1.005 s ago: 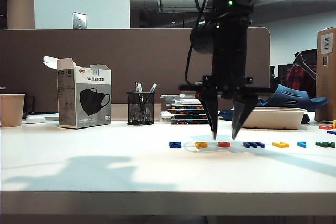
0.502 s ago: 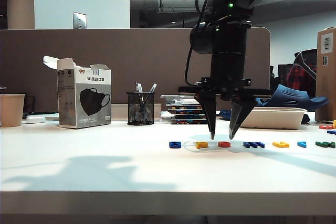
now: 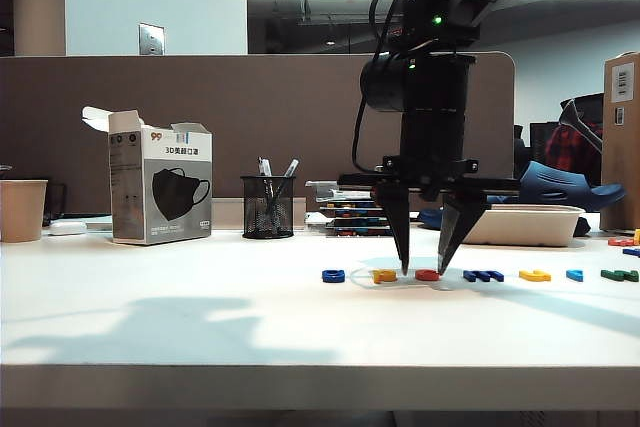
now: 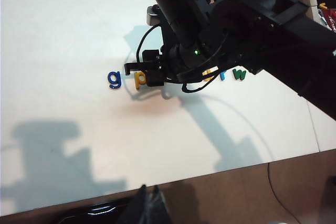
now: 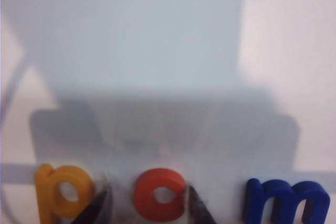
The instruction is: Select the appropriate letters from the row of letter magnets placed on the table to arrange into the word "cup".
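Observation:
The row of letter magnets lies on the white table (image 3: 150,317): dark blue g (image 3: 333,275), yellow-orange p (image 3: 384,275), red c (image 3: 427,275), dark blue m (image 3: 483,275), yellow u (image 3: 535,275), a light blue letter (image 3: 574,275) and green w (image 3: 619,275). My right gripper (image 3: 422,269) points straight down, open, with its tips at table level on either side of the red c (image 5: 159,194). One finger (image 5: 97,205) stands between the c and the p (image 5: 63,191). The blue m (image 5: 286,200) lies just beyond the other finger. My left gripper (image 4: 149,199) is shut and empty, off the table's front edge.
A mask box (image 3: 160,187), a mesh pen holder (image 3: 267,207) and a paper cup (image 3: 22,209) stand at the back left. A white tray (image 3: 520,224) and a cardboard box (image 3: 622,137) are at the back right. The right arm (image 4: 236,30) hides the middle letters from the left wrist view.
The right gripper has sunk a little, bringing its tips down to the table around the red c. The letters and the left arm have stayed still.

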You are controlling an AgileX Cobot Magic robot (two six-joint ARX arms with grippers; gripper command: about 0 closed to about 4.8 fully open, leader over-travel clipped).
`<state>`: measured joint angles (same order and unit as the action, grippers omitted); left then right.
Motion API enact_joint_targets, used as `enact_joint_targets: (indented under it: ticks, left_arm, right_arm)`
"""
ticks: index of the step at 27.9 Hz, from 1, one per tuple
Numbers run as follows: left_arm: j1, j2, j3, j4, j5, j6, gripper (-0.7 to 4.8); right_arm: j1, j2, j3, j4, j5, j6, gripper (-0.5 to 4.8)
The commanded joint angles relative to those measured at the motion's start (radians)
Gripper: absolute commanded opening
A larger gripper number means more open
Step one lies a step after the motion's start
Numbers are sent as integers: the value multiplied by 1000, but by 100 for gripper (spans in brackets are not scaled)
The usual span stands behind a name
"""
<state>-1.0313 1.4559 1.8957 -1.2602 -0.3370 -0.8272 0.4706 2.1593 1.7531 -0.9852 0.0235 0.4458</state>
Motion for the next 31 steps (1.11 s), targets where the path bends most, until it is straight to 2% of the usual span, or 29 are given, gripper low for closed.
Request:
enact_joint_targets:
  ticks: [1,23,31]
  left_arm:
    - [-1,-2,4,5,-7,5,-5]
    - [-1,-2,4,6,-7,5,-5]
    - [-1,-2,4,5,-7,5,-5]
  right_arm:
    - [2,0,2,-3,1,31,180]
    - [1,23,2,-29,1,40,179]
    - [0,23,2,-26,1,41,164]
